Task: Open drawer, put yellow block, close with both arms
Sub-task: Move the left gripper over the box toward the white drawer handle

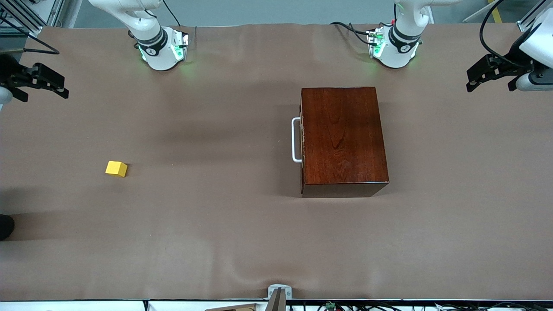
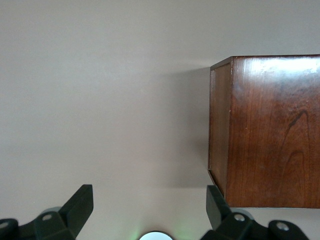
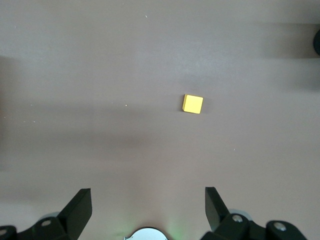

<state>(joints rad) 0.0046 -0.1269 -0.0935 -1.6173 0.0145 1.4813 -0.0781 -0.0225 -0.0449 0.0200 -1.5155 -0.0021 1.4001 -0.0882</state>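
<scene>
Drawer (image 1: 302, 139) sits shut in the box (image 1: 341, 138) on the counter (image 1: 216, 237), block (image 1: 116, 169) well apart toward the right arm's end; left gripper (image 2: 150, 210) gapes empty beside the box; right gripper (image 3: 148, 210) hangs wide, empty, over the counter near the block (image 3: 192, 104).

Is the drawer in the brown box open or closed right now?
Closed. The drawer front sits flush with the wooden box, only its white handle sticks out, and no pale tray shows.
</scene>
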